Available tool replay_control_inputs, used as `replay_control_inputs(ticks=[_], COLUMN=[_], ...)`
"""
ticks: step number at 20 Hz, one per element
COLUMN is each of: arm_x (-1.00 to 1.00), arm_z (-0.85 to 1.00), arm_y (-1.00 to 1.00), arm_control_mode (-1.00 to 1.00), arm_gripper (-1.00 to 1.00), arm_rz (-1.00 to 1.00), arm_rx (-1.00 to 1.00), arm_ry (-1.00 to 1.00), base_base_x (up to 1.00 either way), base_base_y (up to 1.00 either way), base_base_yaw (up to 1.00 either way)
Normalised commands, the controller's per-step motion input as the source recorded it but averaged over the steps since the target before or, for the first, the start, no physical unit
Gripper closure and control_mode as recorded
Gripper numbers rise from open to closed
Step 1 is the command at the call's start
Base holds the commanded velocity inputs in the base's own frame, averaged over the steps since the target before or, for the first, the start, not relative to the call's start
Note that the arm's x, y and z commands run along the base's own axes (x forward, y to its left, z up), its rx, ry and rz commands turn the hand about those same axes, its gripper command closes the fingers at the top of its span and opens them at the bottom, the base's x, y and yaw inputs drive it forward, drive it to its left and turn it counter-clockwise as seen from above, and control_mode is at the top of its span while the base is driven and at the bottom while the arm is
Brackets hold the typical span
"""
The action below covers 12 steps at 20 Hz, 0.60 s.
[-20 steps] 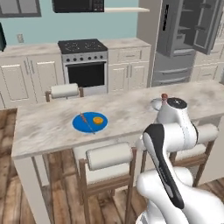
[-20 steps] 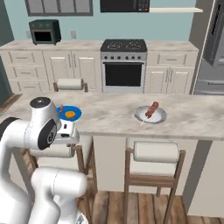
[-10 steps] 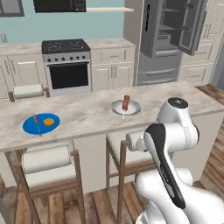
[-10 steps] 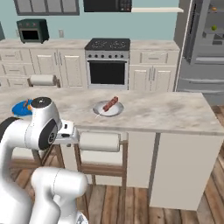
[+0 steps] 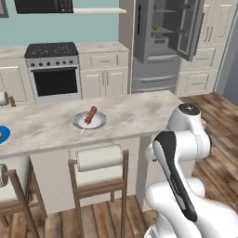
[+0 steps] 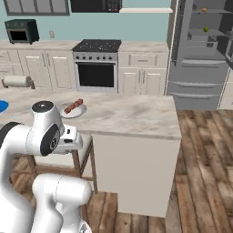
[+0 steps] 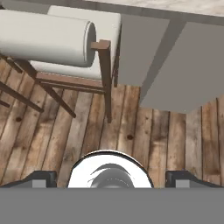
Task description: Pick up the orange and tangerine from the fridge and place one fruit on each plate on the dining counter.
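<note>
The fridge (image 6: pixel 200 50) stands with its doors swung wide at the back right, also seen as the fridge (image 5: pixel 160 42). On its upper shelf lies a small orange fruit (image 6: pixel 205 10); whether it is the orange or the tangerine I cannot tell. A small greenish thing (image 6: pixel 205 29) sits on the shelf below. On the dining counter (image 5: pixel 135 114) rests the grey-white plate (image 5: pixel 89 121) with a skewer. The blue plate (image 6: pixel 2 105) is cut off at the left edge. My gripper (image 7: pixel 111 178) hangs open and empty, facing down at the floor in front of the counter.
A cushioned wooden stool (image 5: pixel 98 160) stands at the counter's front, ahead and to the left of my hand, shown too as the stool (image 7: pixel 57 41). The stove (image 5: pixel 52 69) and cream cabinets line the back wall. Open wood floor (image 6: pixel 205 159) runs from the counter's right end to the fridge.
Both base views have shifted: the base has driven right along the counter, so the plates slid left and the fridge came nearer. The arm stays folded, gripper still open.
</note>
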Motion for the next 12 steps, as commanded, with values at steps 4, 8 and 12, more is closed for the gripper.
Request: replay_control_inputs(ticks=[4,8,12], arm_x=[0.00,0.00,0.00], arm_z=[0.00,0.00,0.00], arm_y=[0.00,0.00,0.00], arm_control_mode=[1.00,1.00,1.00], arm_gripper=[-1.00,-1.00,-1.00], arm_rz=[0.00,0.00,0.00], arm_rx=[0.00,0.00,0.00], arm_ry=[0.00,0.00,0.00], base_base_x=[0.18,0.28,0.38], base_base_y=[-1.00,-1.00,-1.00], base_base_yaw=[0.13,0.13,0.13])
